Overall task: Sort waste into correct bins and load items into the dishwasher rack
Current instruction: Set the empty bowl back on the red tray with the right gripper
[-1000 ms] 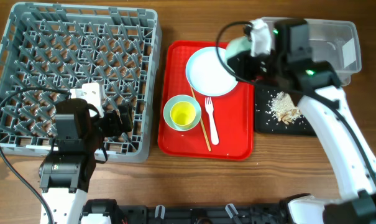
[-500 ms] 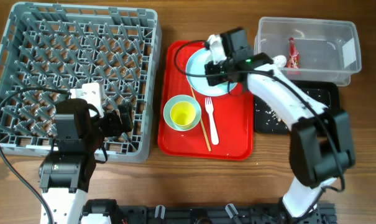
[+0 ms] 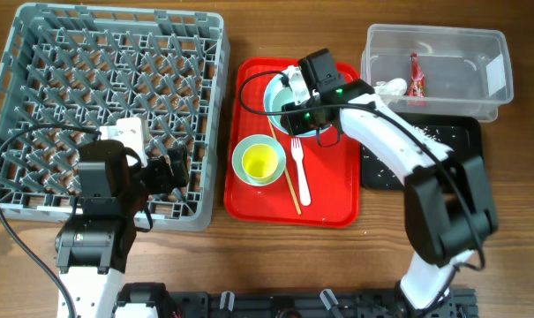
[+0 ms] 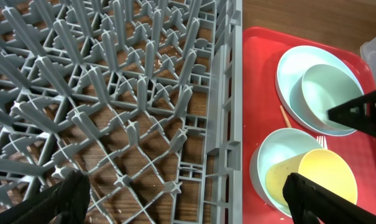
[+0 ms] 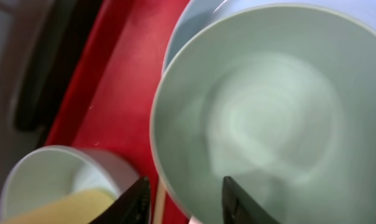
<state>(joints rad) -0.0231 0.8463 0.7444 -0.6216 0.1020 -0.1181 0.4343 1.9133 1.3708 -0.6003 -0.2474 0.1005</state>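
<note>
My right gripper (image 3: 295, 110) (image 5: 186, 193) is partly open astride the rim of a pale green bowl (image 3: 284, 99) (image 5: 268, 124), which rests on the white plate (image 3: 272, 88) (image 4: 287, 68). Neither finger visibly touches the rim. The second green bowl (image 3: 242, 155) holds the yellow cup (image 3: 259, 162) (image 4: 318, 180). The fork (image 3: 300, 172) and chopstick (image 3: 284, 177) lie beside it. The grey rack (image 3: 108, 88) (image 4: 113, 93) holds nothing. My left gripper (image 3: 171, 170) (image 4: 188, 193) is open over its near right corner. The red wrapper (image 3: 415, 78) and tissue (image 3: 392, 86) lie in the clear tub (image 3: 443, 40).
The plate, bowls, fork and chopstick all sit on the red tray (image 3: 337, 199) between the rack and the bins. The black tray (image 3: 443, 146) in front of the tub has pale crumbs on it. My right arm crosses over its left part.
My right gripper brought the green bowl from above the plate's back right edge in over the plate and lowered it there. The left arm has not moved.
</note>
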